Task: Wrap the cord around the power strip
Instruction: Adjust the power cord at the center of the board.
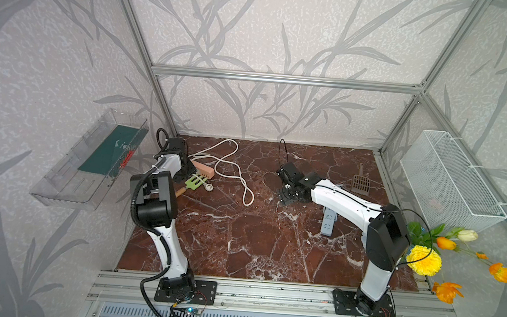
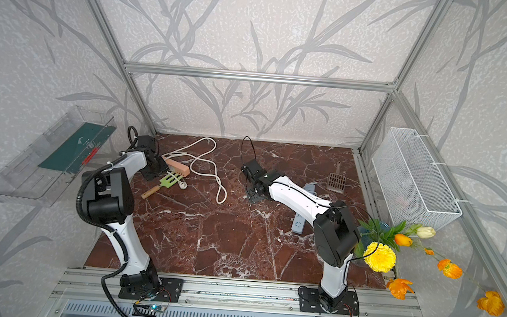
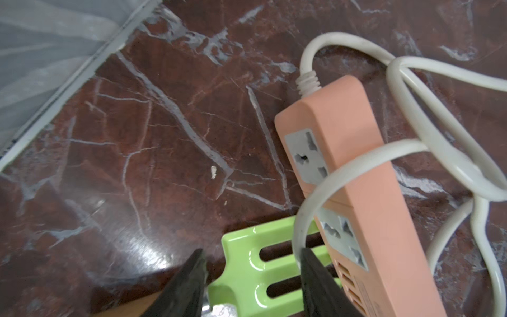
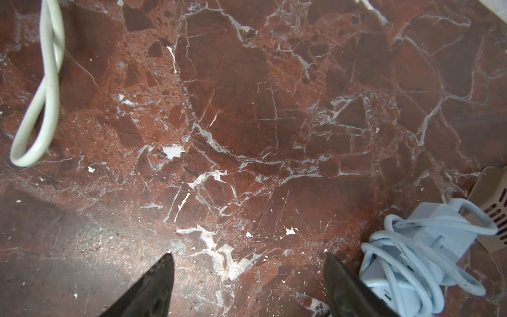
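Observation:
The salmon-pink power strip (image 1: 203, 169) (image 3: 356, 164) lies at the back left of the marble table. Its white cord (image 3: 365, 160) crosses once over the strip, then trails in loose loops toward the table's middle (image 1: 245, 192). The white plug (image 1: 208, 187) rests by the strip's near end. My left gripper (image 3: 252, 251) hovers beside the strip with its jaws apart. The cord runs against one fingertip (image 3: 304, 255), and nothing is pinched between the jaws. My right gripper (image 4: 248, 254) stands open over bare marble near the middle, with the cord's far loop (image 4: 52, 35) well off to its side.
A green slotted spatula (image 3: 236, 263) (image 1: 193, 184) lies under the left jaws, against the strip. A grey-blue power strip (image 4: 411, 247) (image 1: 327, 224) with its cord wound on it sits beside the right gripper. A brown scoop (image 1: 361, 183), a white mesh basket (image 1: 448, 180) and flowers (image 1: 423, 259) are at the right.

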Available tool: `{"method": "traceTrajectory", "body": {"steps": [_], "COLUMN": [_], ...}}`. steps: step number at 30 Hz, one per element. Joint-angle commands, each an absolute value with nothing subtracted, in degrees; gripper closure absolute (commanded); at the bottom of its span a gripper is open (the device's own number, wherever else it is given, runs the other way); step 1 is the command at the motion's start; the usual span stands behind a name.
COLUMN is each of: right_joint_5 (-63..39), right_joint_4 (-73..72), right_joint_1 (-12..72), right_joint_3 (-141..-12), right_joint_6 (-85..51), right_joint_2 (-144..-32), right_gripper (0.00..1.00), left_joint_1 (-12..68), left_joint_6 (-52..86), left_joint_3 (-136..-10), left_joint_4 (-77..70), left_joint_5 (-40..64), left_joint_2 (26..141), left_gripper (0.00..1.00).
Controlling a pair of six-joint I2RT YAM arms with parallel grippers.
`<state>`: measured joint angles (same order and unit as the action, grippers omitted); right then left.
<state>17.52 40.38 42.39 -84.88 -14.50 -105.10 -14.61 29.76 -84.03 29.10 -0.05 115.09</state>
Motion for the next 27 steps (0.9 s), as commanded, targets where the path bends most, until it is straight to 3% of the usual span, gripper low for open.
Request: {"method": "traceTrajectory", "body": {"steps": [1, 10, 17, 27], "right_joint_5": [19.19, 18.39, 18.19, 17.48], "right_joint_4": [38.41, 38.37, 38.75, 38.42], "right_joint_1": [42.65, 42.63, 42.70, 42.39], "right_joint_3": [-84.32, -83.93, -84.11, -84.95], "right_joint_6": [-14.31, -15.06, -15.16, -16.38], "right_joint_2": [-101.82, -102.65, -103.21, -104.04], "right_gripper": [0.16, 0.16, 0.17, 0.17], "left_joint_1": [-14.40, -14.50, -14.37, -9.91], "left_joint_6": [30.17, 32.38, 34.33, 33.31], "left_joint_3": [-86.46, -85.10, -82.70, -82.99], "left_joint_4": [27.30, 21.20, 17.51, 19.42], "left_joint_5": [1.16, 7.99, 12.02, 11.49], "left_joint_2": [116.04, 120.08, 114.02, 102.12], "left_gripper": [0.46, 0.60, 0.86, 0.88]}}
